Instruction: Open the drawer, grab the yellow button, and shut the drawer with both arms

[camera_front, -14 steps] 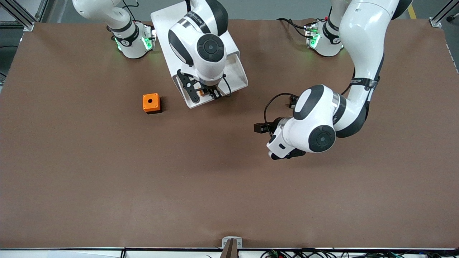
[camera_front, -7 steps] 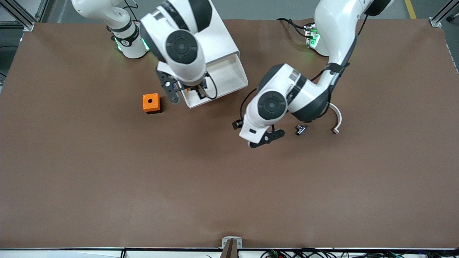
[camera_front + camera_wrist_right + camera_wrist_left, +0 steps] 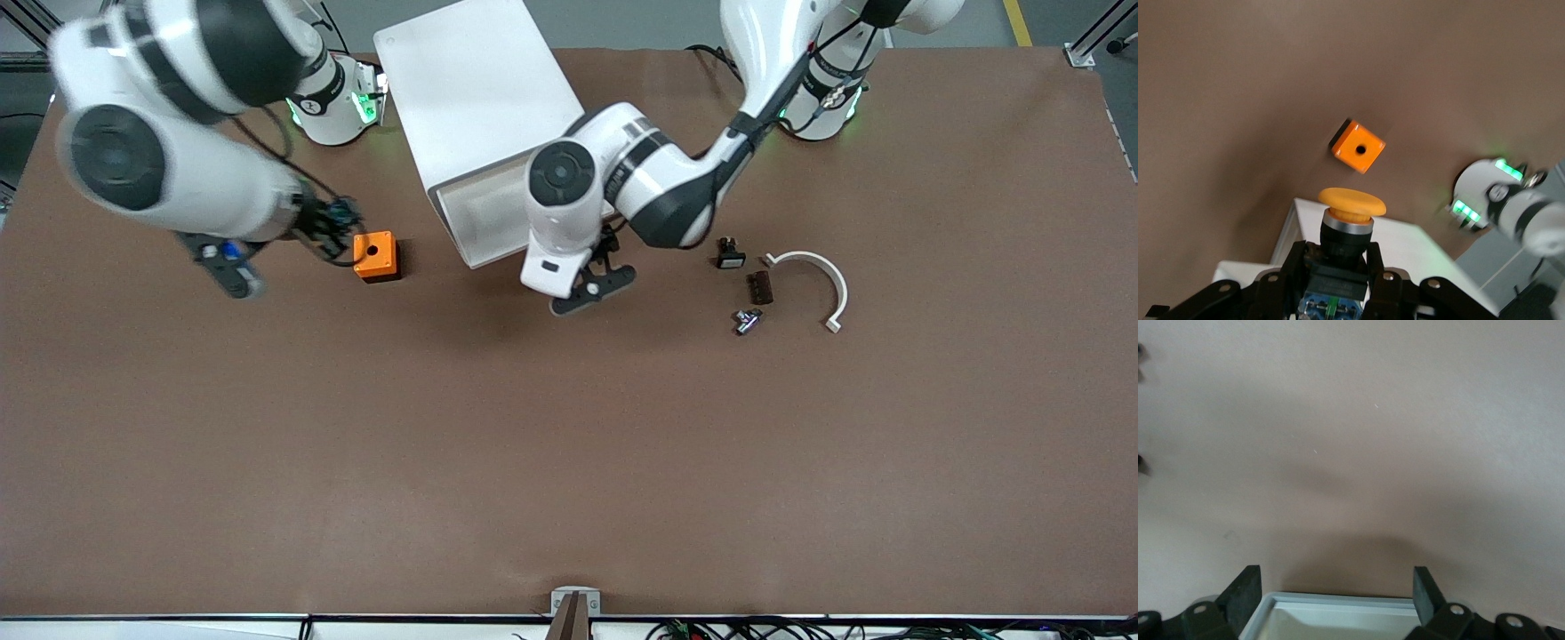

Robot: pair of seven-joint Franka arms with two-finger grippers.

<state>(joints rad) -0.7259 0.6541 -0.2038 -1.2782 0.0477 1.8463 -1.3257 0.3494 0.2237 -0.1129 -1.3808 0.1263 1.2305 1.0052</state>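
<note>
While right claw [image 3: 1338, 277] clamps glossy mushroom-capped button [image 3: 1350, 215], left claw [image 3: 1338, 595] seemingly agape.

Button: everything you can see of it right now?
The button has a wide, smooth orange-yellow mushroom cap, a silver ring under it, a dark cylindrical body and a blue end that looks like plastic. The right gripper is shut on the dark body, cap pointing away from the wrist. It is in the air over the table, beside the orange box toward the right arm's end. Nothing but the gripper touches it. The front view shows only a blurred bit of blue.
</note>
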